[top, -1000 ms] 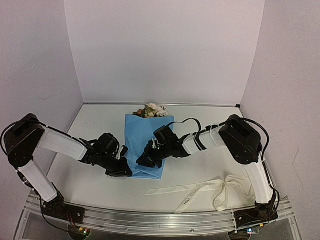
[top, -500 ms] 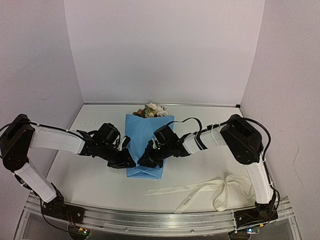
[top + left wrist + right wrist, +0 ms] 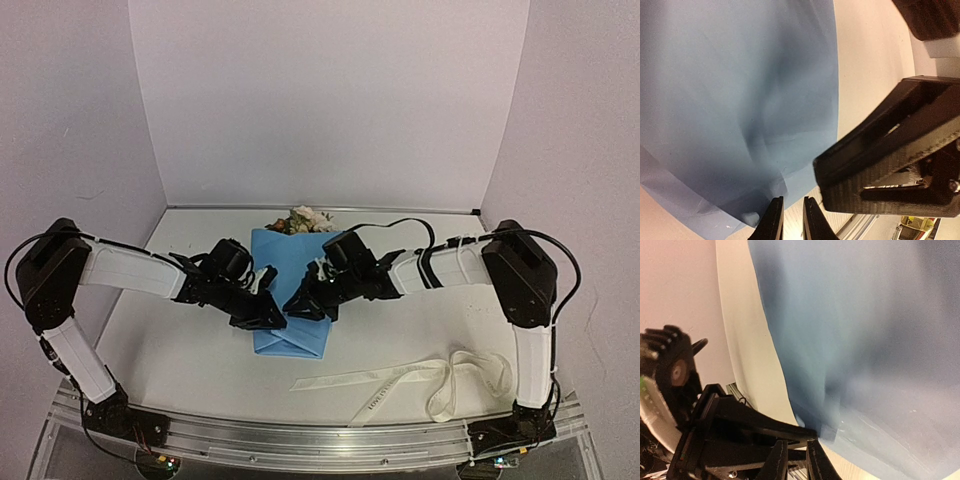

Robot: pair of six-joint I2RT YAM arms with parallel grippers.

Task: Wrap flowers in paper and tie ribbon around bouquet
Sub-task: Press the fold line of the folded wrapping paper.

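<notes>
The light-blue paper (image 3: pixel 290 270) lies folded lengthwise over the flowers (image 3: pixel 302 220), whose cream and rust blooms stick out at its far end. My left gripper (image 3: pixel 272 318) sits at the paper's lower left edge. My right gripper (image 3: pixel 298 305) hovers over the paper's lower half, almost tip to tip with the left one. In the left wrist view the left gripper (image 3: pixel 792 220) shows only a thin slit, with bare table behind it and the paper (image 3: pixel 740 100) just beyond. The right gripper (image 3: pixel 796 460) is likewise nearly closed, by the paper's (image 3: pixel 865 340) folded corner. Neither grips anything. The ribbon (image 3: pixel 420 375) lies loose at the front right.
White walls close in the table at the back and both sides. A metal rail (image 3: pixel 320 445) runs along the near edge. The right gripper's finger (image 3: pixel 890 165) fills the right of the left wrist view.
The left gripper moved right, up to the paper's lower left edge, and closer to the right gripper. The right arm's elbow swung outward and its gripper shifted slightly farther back. The paper stayed put.
</notes>
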